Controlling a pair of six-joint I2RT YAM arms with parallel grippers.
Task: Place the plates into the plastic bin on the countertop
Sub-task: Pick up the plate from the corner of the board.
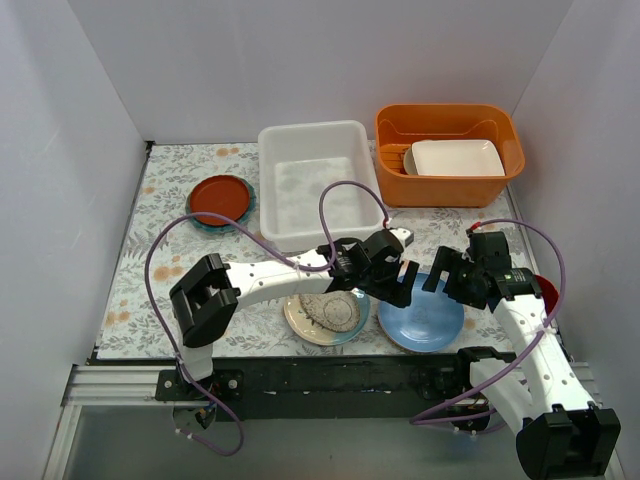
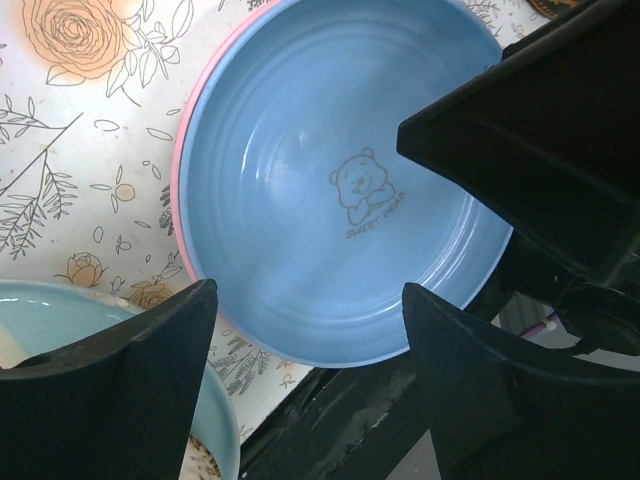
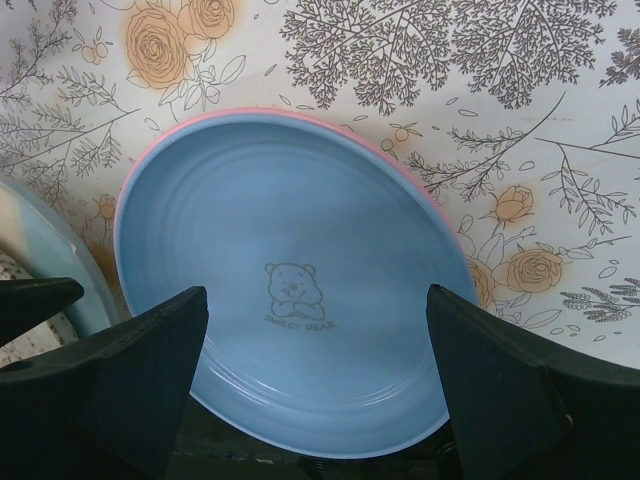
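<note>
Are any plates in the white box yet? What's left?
Nothing is in yet: the plastic bin holds no plates. In hand: the left hand and right hand hover open over the light blue plate, stacked on a pink plate. Left: those two, the speckled plate, and the red-brown plate on the teal plate.

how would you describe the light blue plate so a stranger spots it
From the white plastic bin, come to the near edge of the countertop. The light blue plate lies there on a pink plate, right of the speckled plate; only it has a bear printed in its middle.
</note>
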